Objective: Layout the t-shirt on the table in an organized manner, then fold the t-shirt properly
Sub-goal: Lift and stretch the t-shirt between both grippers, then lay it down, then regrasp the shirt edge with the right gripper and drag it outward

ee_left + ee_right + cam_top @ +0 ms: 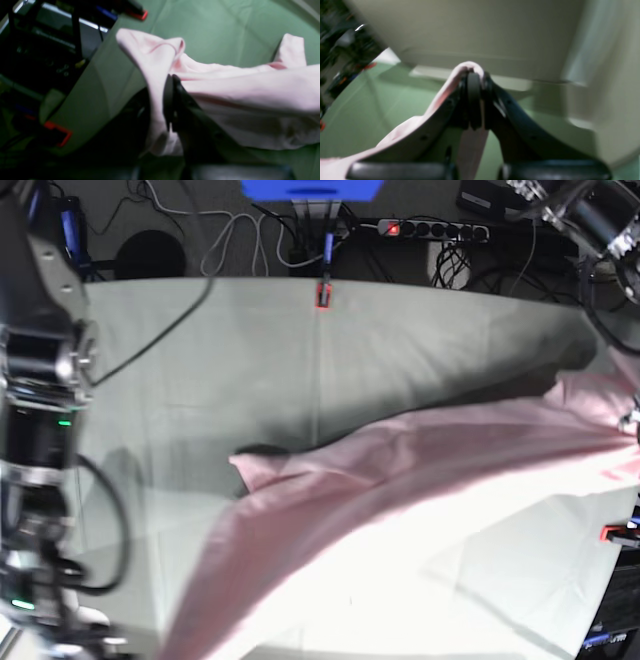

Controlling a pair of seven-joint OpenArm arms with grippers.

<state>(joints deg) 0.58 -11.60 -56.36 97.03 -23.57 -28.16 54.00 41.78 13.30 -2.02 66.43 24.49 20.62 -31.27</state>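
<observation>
The pale pink t-shirt (420, 480) is stretched in a long band across the table (200, 360), from the bottom left to the right edge, lifted at both ends. One sleeve tip (250, 470) lies on the cloth. My left gripper (172, 78) is shut on a bunched edge of the t-shirt (250, 87) above the table (212, 25). My right gripper (475, 75) is shut on a fold of the t-shirt (440, 97), held above the table (370, 100). No lettering shows.
Red-and-black clamps sit at the table's far edge (323, 293) and right edge (615, 532), and in the left wrist view (58, 132). Cables and a power strip (430, 228) lie behind the table. The right arm's column (40, 380) stands at the left side.
</observation>
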